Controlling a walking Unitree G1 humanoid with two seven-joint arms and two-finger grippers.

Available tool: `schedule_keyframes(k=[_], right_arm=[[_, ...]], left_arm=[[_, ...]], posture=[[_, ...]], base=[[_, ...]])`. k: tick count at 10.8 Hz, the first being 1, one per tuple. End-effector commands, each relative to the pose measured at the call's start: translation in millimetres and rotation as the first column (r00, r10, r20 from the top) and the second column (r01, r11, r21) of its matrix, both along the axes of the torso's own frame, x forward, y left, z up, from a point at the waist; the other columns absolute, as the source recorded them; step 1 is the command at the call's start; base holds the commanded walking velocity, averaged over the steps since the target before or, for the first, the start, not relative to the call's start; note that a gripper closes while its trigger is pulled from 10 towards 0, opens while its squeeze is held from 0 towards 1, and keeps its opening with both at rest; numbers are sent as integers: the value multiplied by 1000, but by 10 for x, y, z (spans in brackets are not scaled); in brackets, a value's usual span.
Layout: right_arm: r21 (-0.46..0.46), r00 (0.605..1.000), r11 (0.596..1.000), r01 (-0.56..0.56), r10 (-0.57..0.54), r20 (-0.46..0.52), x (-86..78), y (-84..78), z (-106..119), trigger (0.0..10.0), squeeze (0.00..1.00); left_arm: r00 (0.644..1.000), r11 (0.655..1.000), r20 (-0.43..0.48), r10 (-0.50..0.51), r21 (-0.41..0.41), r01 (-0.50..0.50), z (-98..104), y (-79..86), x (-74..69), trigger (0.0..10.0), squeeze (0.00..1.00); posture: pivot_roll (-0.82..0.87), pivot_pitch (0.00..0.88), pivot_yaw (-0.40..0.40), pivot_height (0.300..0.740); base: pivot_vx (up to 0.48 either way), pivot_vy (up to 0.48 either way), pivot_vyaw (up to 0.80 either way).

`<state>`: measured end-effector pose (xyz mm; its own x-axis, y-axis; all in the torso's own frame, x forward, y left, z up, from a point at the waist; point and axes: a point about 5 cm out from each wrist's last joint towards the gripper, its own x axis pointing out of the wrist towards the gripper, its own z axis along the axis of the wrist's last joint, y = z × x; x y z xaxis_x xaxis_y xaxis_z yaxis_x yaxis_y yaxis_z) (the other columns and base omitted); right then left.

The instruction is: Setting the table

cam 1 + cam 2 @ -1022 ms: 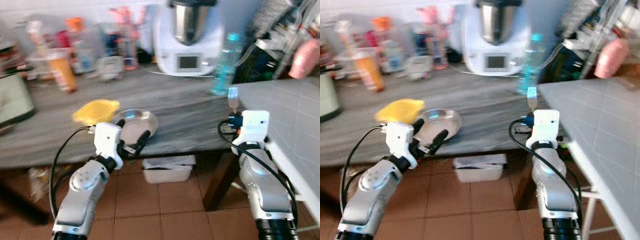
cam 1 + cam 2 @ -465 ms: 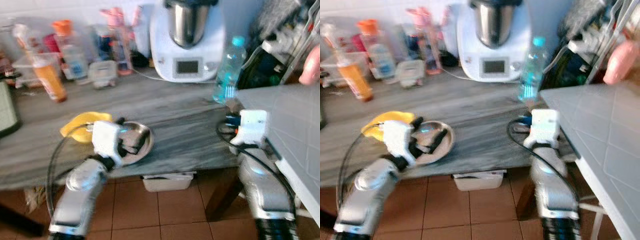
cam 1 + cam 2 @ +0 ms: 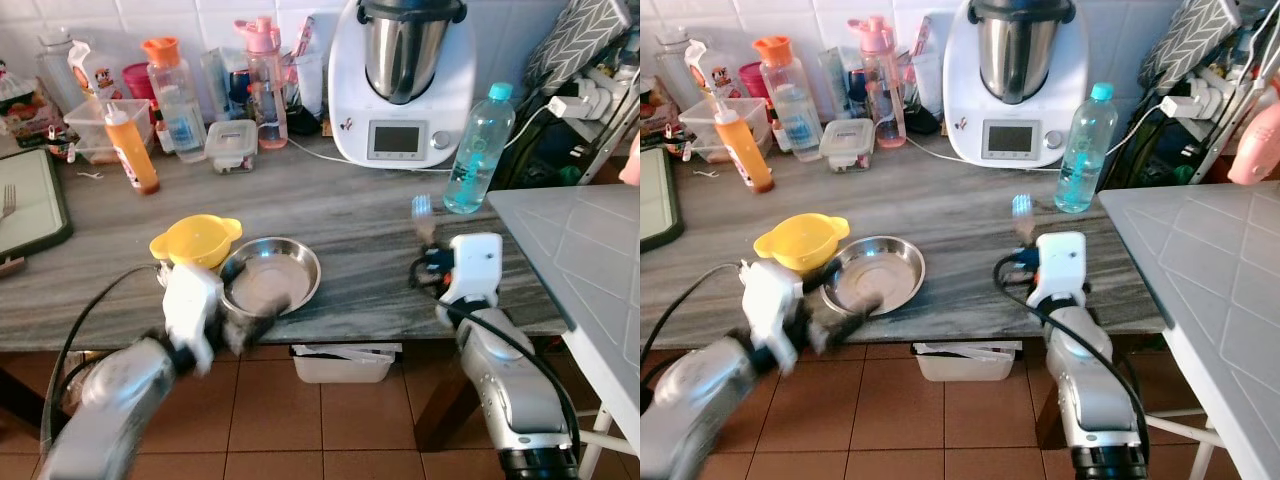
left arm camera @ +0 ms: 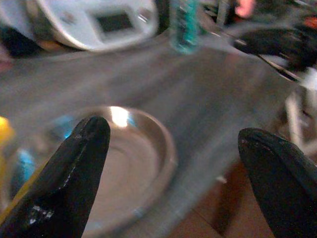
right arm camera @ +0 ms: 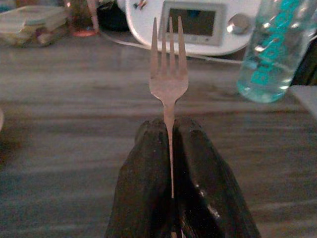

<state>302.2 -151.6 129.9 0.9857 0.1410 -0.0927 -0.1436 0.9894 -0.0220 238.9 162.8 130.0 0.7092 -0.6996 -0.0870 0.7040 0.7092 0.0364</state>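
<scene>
A shallow steel bowl (image 3: 270,275) sits near the front edge of the grey counter (image 3: 380,240), touching a yellow bowl (image 3: 195,240) on its left. My left gripper (image 4: 173,131) is open at the steel bowl's (image 4: 124,163) front rim, its fingers (image 4: 74,168) spread wide with nothing between them. In the eye views the left arm is blurred. My right gripper (image 5: 171,129) is shut on the handle of a metal fork (image 5: 168,74). It holds the fork (image 3: 424,215) about level, tines forward, over the counter's right front part.
A white kitchen machine (image 3: 400,85) and a water bottle (image 3: 478,150) stand at the back right. Several bottles and boxes line the back left, with an orange sauce bottle (image 3: 130,150). A white table (image 3: 590,260) adjoins on the right. A plastic box (image 3: 345,360) lies under the counter.
The camera has shifted and the view is now sharper. My left gripper has pulled back from over the steel bowl to its front rim. The right gripper still holds the fork about level.
</scene>
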Motion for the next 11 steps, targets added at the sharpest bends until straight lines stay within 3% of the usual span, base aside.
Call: schedule_keyframes(k=[1, 3, 5, 9, 11], right_arm=[[14, 999, 999, -34, 33, 8, 7, 41, 53, 10000, 0], [15, 992, 993, -118, 119, -31, 15, 205, 18, 10000, 0], [41, 973, 975, -216, 219, -79, -17, 393, -54, 10000, 0], [72, 960, 969, -235, 243, -142, -31, 504, -195, 10000, 0], [126, 966, 975, -185, 204, -160, 11, 492, -243, 10000, 0]], left_arm=[[998, 998, -12, -62, 9, 62, 28, -30, -61, 10000, 0], [990, 990, -48, -136, 25, 137, 16, -49, -165, 10000, 0], [985, 988, -83, -150, 28, 153, -126, -31, -229, 10000, 0], [986, 991, -110, -127, 36, 132, -428, 79, -197, 10000, 0], [985, 990, -121, -127, 40, 132, -580, 73, -220, 10000, 0]], posture=[[6, 45, 23, 740], [12, 41, 17, 740], [13, 35, 13, 740], [22, 36, 13, 740], [36, 37, 18, 740]], base=[[0, 0, 0], [0, 0, 0], [0, 0, 0], [0, 0, 0], [0, 0, 0]])
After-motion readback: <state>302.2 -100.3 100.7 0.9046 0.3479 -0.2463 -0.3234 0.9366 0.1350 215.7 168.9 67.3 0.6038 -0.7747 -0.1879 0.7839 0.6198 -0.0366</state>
